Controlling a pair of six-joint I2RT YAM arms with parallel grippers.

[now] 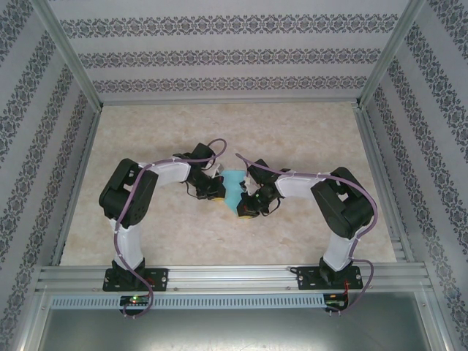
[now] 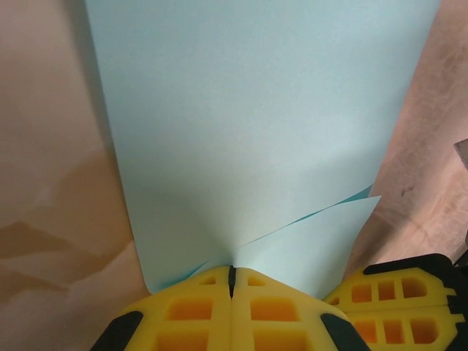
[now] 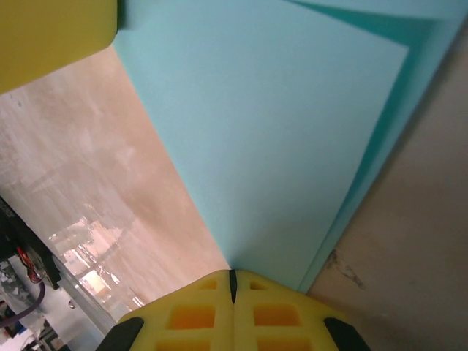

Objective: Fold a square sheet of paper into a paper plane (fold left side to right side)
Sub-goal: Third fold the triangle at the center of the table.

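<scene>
Pinching the sheet of paper [image 2: 248,131] with both pairs of jaws pressed together on its near edge, left gripper [image 2: 231,281] and right gripper [image 3: 232,281] sitting just beside each other. Stretching straight ahead from each pair of jaws, long axis running away from them, a folded layer overlapping toward the right jaws. Judging both arms equally near.

Robot lab test cell; aluminium extrusion frame [image 1: 68,55] boxes in a beige marbled tabletop [image 1: 292,131]; patterned wallpaper panels [image 1: 219,55] stand as walls; left arm [image 1: 131,234] and right arm [image 1: 338,247] bolted to the near rail [image 1: 234,276].
</scene>
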